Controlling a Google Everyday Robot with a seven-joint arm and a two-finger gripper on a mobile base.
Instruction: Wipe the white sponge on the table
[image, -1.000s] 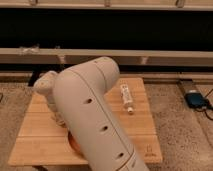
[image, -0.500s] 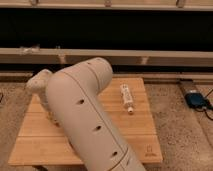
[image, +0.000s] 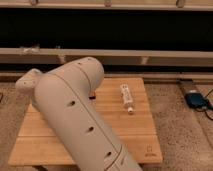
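Filling the left and middle: big cream arm (image: 75, 115), bending low over the table (image: 140, 125). Hiding the gripper somewhere behind that arm, so no telling if spread wide or pinched together. Hiding the white sponge too, so no telling where on the wood, or how near the gripper. Peeking out at the arm's right edge: a tiny dark bit (image: 92, 96), too small to name. Lying on its side further right, apart from the arm: a white bottle (image: 126, 97), insides not showing. Sitting on the floor at far right: a blue thing (image: 196, 100).
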